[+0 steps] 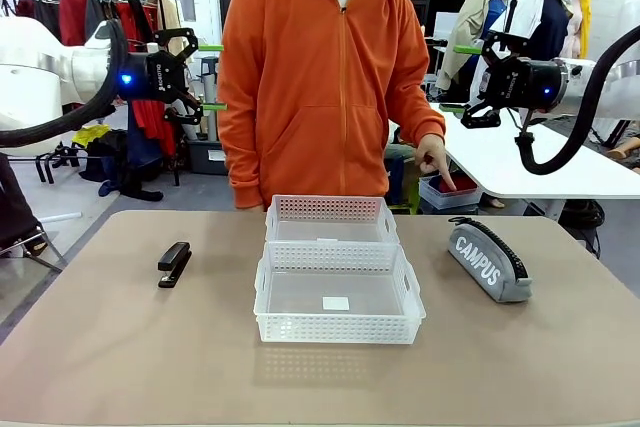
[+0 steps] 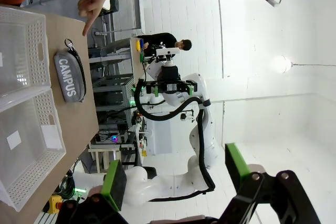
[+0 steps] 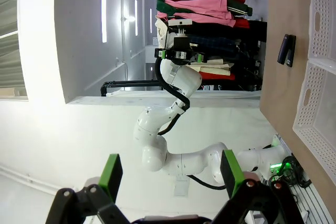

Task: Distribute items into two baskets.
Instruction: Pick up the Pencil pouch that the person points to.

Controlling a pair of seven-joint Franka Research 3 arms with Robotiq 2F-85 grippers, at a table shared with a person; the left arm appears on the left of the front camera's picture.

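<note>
Two baskets are sitting at the middle of the table (image 1: 120, 367), one behind the other and touching. The near basket (image 1: 338, 330) is holding nothing but a small white sticker (image 1: 336, 303) on its floor, and no writing on it can be read. The far basket (image 1: 330, 209) is sitting at the far edge, just in front of a person (image 1: 320, 77) in an orange zip hoodie.

The stapler (image 1: 174, 264) is lying flat on the table left of the baskets, well apart from them. The pouch (image 1: 488, 259) is lying on the right side, angled, with its zipper facing the far right. It is showing "CAMPUS" in white capitals.

The person's hand (image 1: 433, 159) is hanging beyond the far right edge, one finger pointing down, far of the pouch.

The left gripper (image 1: 212, 77) is hovering high at the far left, well above the table. Its jaws are standing wide apart and gripping nothing. The right gripper (image 1: 458, 78) is hovering high at the far right, facing the left one, jaws likewise spread and carrying nothing. Small print on the gripper bodies reads "ROBOTIQ".
</note>
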